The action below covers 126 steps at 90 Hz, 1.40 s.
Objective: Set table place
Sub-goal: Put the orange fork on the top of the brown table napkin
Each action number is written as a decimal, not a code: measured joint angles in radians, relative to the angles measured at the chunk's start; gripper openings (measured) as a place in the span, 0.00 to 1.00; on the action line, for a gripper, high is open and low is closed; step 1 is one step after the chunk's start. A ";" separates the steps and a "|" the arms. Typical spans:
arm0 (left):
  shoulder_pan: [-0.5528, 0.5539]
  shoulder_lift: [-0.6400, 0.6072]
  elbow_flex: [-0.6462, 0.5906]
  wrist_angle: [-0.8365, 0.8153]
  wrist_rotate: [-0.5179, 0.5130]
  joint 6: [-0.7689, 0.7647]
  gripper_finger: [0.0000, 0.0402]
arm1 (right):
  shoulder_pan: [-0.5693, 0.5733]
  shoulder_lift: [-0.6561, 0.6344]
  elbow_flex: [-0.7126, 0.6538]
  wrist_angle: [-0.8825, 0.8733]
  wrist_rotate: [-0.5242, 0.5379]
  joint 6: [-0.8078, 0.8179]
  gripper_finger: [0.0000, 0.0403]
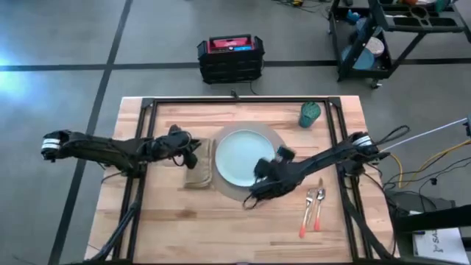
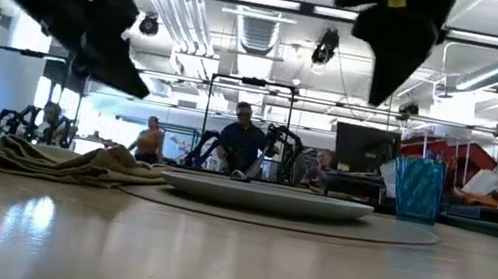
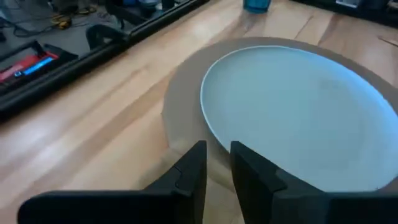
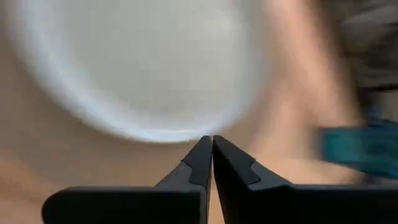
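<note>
Your right hand (image 1: 259,179) hangs with its fingers pressed together on nothing, above the plate (image 1: 243,156) at its rim nearest the fork (image 1: 307,211) and knife (image 1: 319,207), which lie on the surface (image 1: 184,217) well apart from the plate. Your left hand (image 1: 193,149) hovers just beside the plate over the crumpled napkin (image 1: 197,175), fingers slightly parted and empty. The plate sits on the round mat (image 1: 229,193), with the cup (image 1: 310,114) standing beyond it.
</note>
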 joint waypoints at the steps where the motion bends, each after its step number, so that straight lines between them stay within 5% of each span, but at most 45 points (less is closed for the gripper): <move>1: 0.000 0.000 0.009 -0.008 0.000 0.002 0.15 | -0.006 -0.009 -0.004 -0.016 0.004 0.001 0.00; 19: -0.003 0.007 0.149 -0.187 0.033 0.044 0.15 | -0.127 -0.243 -0.154 -0.065 -0.028 0.014 0.00; 37: -0.007 0.016 0.191 -0.256 0.146 0.043 0.15 | -0.169 -0.515 -0.459 0.172 -0.294 0.082 0.00; 48: -0.012 0.021 0.182 -0.249 0.227 0.037 0.15 | -0.117 -0.619 -0.667 0.392 -0.446 0.224 0.00; 63: -0.032 0.020 0.161 -0.247 0.240 0.002 0.15 | 0.052 -0.618 -0.804 0.551 -0.487 0.603 0.00; 80: -0.050 0.020 0.155 -0.244 0.258 -0.011 0.15 | 0.279 -0.487 -0.752 0.619 -0.431 0.931 0.00; 93: -0.050 0.020 0.155 -0.218 0.254 0.022 0.15 | 0.361 -0.325 -0.613 0.626 -0.436 1.018 0.03; 126: -0.050 0.052 0.153 -0.156 0.252 0.102 0.15 | 0.361 0.008 -0.228 0.171 -0.658 0.990 0.43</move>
